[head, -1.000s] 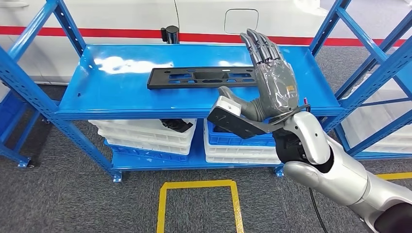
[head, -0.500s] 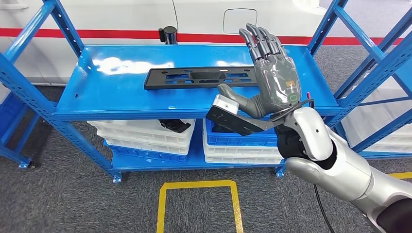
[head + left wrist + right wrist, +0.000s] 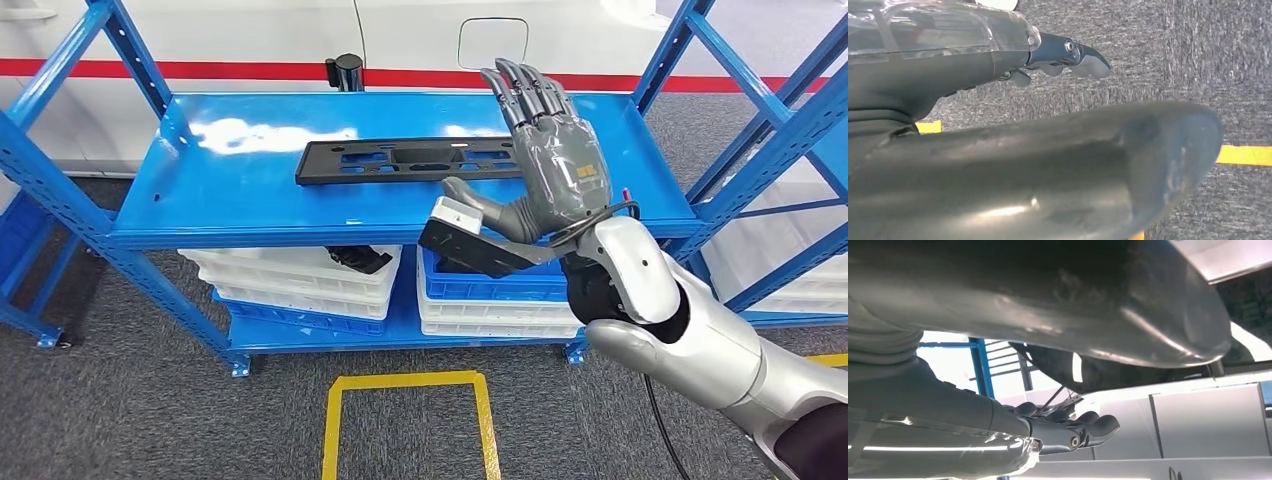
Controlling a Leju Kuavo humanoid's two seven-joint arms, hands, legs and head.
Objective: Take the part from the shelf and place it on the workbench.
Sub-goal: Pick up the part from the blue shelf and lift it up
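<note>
A long flat black part (image 3: 400, 160) with cut-outs lies along the top level of the blue shelf (image 3: 230, 205). My right hand (image 3: 555, 165) is raised above the shelf at the part's right end. Its fingers (image 3: 520, 85) are straight and apart, its thumb (image 3: 470, 195) sticks out to the left, and it holds nothing. The palm does not touch the part. The right wrist view shows the fingers (image 3: 1068, 432) stretched out under the thumb. My left hand (image 3: 998, 55) hangs over grey carpet, fingers extended and empty.
White bins (image 3: 290, 285) and a blue crate (image 3: 490, 285) fill the lower shelf level. A black cylinder (image 3: 347, 70) stands at the shelf's back edge. Blue uprights (image 3: 60, 190) flank both sides. A yellow tape square (image 3: 405, 380) marks the floor in front.
My right hand has hardly moved. The view itself has shifted a little. The part lies where it was.
</note>
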